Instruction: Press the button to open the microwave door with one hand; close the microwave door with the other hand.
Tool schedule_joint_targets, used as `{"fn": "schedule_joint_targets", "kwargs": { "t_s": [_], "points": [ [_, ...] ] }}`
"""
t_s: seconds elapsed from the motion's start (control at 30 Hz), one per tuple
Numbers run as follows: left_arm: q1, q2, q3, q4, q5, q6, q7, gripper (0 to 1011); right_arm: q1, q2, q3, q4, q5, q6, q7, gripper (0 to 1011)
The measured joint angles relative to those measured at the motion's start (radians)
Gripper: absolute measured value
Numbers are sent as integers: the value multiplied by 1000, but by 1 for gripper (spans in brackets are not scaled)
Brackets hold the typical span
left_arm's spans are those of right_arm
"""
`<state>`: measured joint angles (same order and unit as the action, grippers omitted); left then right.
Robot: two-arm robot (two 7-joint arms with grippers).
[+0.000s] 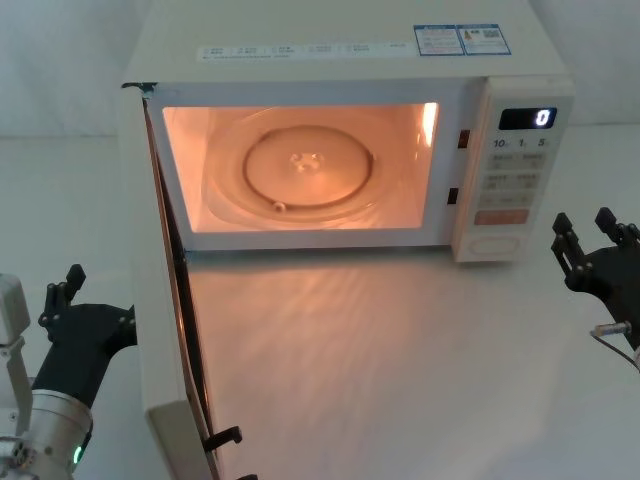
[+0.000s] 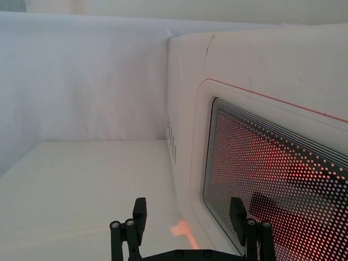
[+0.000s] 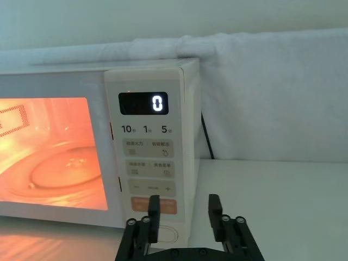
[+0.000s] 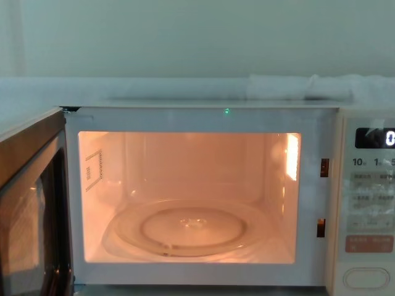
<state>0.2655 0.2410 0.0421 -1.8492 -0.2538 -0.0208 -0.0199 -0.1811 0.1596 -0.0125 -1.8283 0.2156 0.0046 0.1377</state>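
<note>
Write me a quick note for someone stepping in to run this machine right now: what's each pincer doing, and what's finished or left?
Left pincer: open, holding nothing, beside the outer face of the microwave door.
Right pincer: open, holding nothing, just right of the control panel, off the button.
Microwave: door swung wide open, cavity lit, glass turntable bare, display reads 0.
Done: door opened.
Left: push the door shut, probably with the left pincer.

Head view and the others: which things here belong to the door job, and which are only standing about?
Belong to the job:
- microwave
- microwave door, swung open
- button
- left gripper, open, beside the door's outer face
- right gripper, open, near the keypad

Only standing about:
- glass turntable
- table
- white backdrop cloth
</note>
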Motion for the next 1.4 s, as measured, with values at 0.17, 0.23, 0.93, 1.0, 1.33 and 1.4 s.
{"fn": "schedule_joint_targets", "kwargs": {
  "t_s": [0.17,0.23,0.93,1.0,1.33,1.4],
  "points": [
    [0,0,0,0,0,0,0,1001,0,0,0,0,0,0,0,696],
    [0,0,0,0,0,0,0,1001,0,0,0,0,-1,0,-1,764],
    [0,0,0,0,0,0,0,1001,0,0,0,0,-1,0,-1,1000],
    [0,0,0,0,0,0,0,1001,0,0,0,0,-1,0,-1,1000],
    [0,0,0,0,0,0,0,1001,0,0,0,0,-1,0,-1,1000],
    [0,0,0,0,0,0,0,1001,0,0,0,0,-1,0,-1,1000]
  ]
}}
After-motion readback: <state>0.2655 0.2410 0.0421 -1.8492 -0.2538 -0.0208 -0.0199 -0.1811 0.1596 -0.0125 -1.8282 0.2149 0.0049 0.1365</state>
